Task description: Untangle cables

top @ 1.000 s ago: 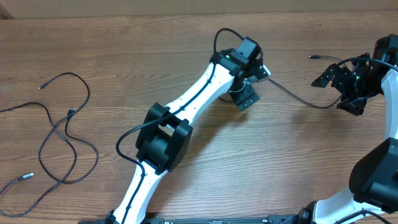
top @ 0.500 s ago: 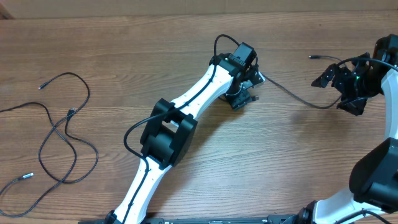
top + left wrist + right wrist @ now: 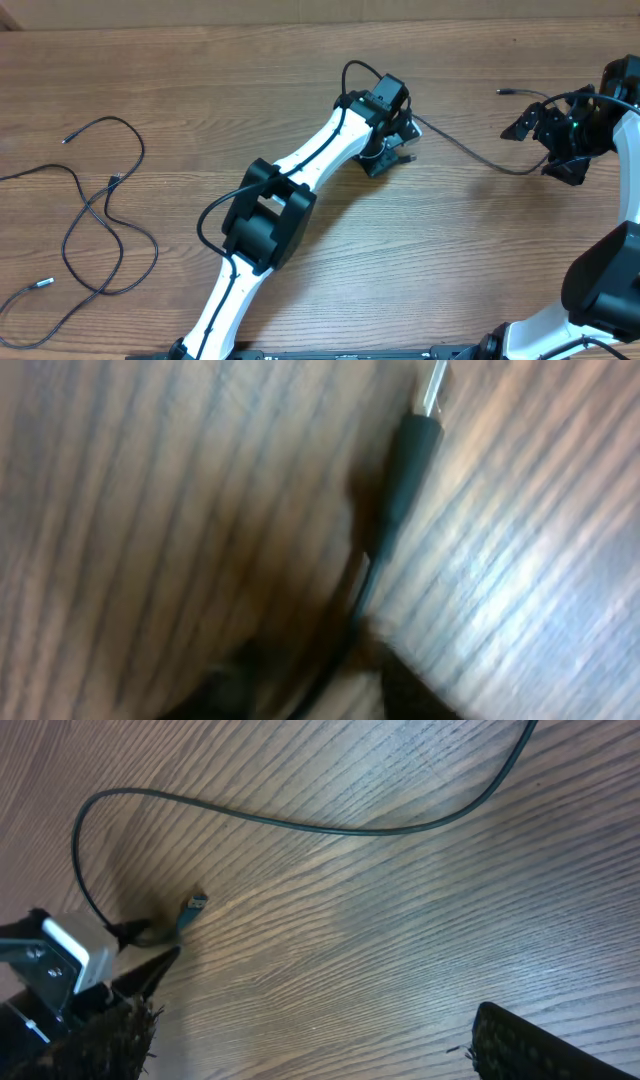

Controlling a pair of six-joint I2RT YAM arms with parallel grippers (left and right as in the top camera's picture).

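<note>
One thin black cable (image 3: 470, 155) runs across the wood from my left gripper (image 3: 393, 150) to a plug (image 3: 503, 92) near my right gripper (image 3: 542, 150). In the blurred left wrist view its other plug (image 3: 408, 460), silvery-tipped, lies just ahead of my left gripper (image 3: 320, 685). The cord passes between the half-closed jaws, with wood showing beside it. The right wrist view shows the cable (image 3: 350, 830) arcing to that plug (image 3: 193, 905). My right gripper (image 3: 320, 1050) stands wide open over bare wood. More cables (image 3: 100, 210) lie loose at the far left.
The left arm (image 3: 300, 170) stretches diagonally from the near edge to the table's middle. The right arm's base (image 3: 600, 290) fills the near right corner. The wooden table's far edge (image 3: 300, 25) runs along the top.
My left gripper has dropped onto the cable's end, shifted slightly left, and its jaws have narrowed around the cord. The right arm has not moved.
</note>
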